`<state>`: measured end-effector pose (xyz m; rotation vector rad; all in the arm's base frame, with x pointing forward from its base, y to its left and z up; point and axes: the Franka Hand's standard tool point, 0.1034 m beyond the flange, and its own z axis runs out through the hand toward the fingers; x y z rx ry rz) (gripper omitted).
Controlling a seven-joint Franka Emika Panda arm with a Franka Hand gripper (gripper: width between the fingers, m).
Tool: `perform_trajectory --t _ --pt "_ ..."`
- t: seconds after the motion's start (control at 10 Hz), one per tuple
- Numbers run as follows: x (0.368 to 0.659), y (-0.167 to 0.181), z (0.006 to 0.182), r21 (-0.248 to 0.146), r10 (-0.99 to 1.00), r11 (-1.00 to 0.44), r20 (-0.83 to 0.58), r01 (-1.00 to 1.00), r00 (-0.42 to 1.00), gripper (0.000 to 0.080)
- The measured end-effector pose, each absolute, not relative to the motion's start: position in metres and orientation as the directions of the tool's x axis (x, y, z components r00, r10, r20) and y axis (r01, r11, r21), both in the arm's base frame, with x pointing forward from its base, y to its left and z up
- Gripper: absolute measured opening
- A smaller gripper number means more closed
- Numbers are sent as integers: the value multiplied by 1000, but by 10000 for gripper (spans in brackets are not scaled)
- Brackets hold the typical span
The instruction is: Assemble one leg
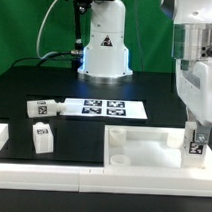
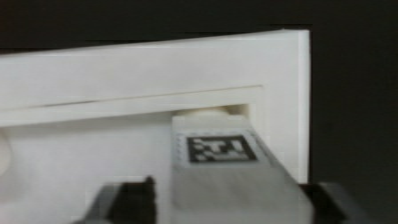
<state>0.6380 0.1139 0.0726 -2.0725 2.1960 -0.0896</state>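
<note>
Hand (image 1: pixel 196 136) is open around one upright leg (image 1: pixel 195 148), its long axis vertical, directly over the tabletop (image 1: pixel 142 154) corner at the exterior view's right. Two other legs (image 1: pixel 43 138) lie close together on the counter (image 1: pixel 73 133).

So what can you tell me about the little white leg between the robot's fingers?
The leg is a small white block, plastic by the look of it, with a black-and-white square tag on its side. It stands upright, between the tool's open fingers at the exterior view's right, low over the big white tabletop. In the wrist view the leg reaches toward the tabletop's edge. Whether they touch is unclear.
</note>
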Motion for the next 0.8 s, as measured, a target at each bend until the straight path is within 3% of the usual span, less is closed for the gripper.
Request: perform_trajectory --t 0.1,0.3,0.8 --pt "640 112 75 -133 -987 -153 -16 -979 157 612" --pt "642 109 75 -133 -882 -469 21 -873 471 642" --pt "640 109 73 -103 -612 -790 76 -604 788 649"
